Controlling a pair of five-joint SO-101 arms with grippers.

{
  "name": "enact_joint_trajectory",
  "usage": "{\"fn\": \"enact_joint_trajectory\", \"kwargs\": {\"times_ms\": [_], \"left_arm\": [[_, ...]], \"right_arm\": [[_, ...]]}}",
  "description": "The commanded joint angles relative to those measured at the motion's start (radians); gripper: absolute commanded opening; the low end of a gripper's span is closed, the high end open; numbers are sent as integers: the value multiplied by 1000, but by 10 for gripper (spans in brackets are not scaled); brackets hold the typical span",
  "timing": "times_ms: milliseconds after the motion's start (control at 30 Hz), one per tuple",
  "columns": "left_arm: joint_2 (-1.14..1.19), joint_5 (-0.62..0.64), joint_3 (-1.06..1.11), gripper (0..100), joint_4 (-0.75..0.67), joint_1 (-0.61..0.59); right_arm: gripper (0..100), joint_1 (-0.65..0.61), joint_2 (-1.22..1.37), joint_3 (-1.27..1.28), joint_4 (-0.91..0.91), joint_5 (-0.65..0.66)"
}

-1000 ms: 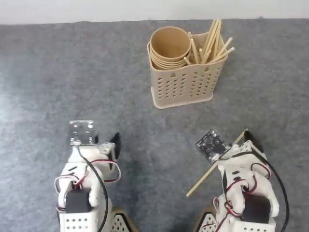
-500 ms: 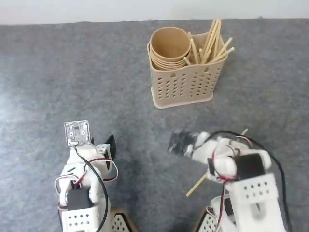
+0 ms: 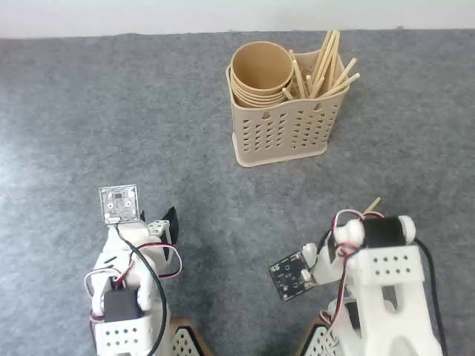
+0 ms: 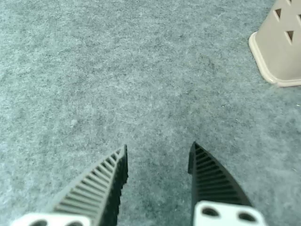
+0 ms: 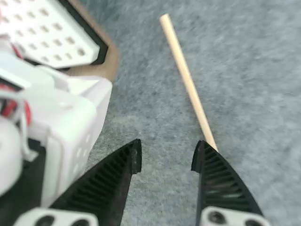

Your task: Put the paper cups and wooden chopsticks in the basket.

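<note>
chopstick (image 5: pixel 187 82) flat, long axis from right hand (image 5: pixel 168 143) fingertip toward base plate (image 5: pixel 47 28) | right, left hand (image 4: pixel 158 147): part-open, empty

This looks like a robotics test bench in a lab or workshop. A table covered in grey felt (image 3: pixel 89 111) ends at a plain pale strip (image 3: pixel 223 15) along its far edge. Two small white robot arms, left (image 3: pixel 122 326) and right (image 3: pixel 390 267), sit side by side with bare red and black wires (image 3: pixel 152 251) and uncovered circuit boards (image 3: pixel 119 203). They face a beige basket (image 3: pixel 282 133) holding paper cups (image 3: pixel 260 67) and chopsticks (image 3: pixel 323 63).
</note>
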Motion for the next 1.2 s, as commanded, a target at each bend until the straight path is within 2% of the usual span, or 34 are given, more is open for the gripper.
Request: {"fn": "enact_joint_trajectory", "kwargs": {"times_ms": [0, 267, 567, 633, 733, 833, 900, 1033, 1167], "left_arm": [[-15, 5, -4, 195, 6, 3], [-15, 5, -4, 195, 6, 3], [-15, 5, -4, 195, 9, 3], [-15, 5, -4, 195, 9, 3], [-15, 5, -4, 195, 9, 3], [-15, 5, -4, 195, 9, 3], [-15, 5, -4, 195, 9, 3], [-15, 5, -4, 195, 9, 3], [-15, 5, -4, 195, 9, 3]], "right_arm": [[190, 16, 91, 32, -62, 61], [190, -13, 278, 69, -337, 57], [188, -87, 490, 68, -516, -25], [153, -87, 541, 63, -549, -23], [5, -88, 572, 55, -562, -26], [39, -87, 572, 54, -562, -26], [6, -85, 572, 54, -562, -26], [8, -84, 570, 49, -559, -31], [9, -91, 544, -37, -545, -198]]}}
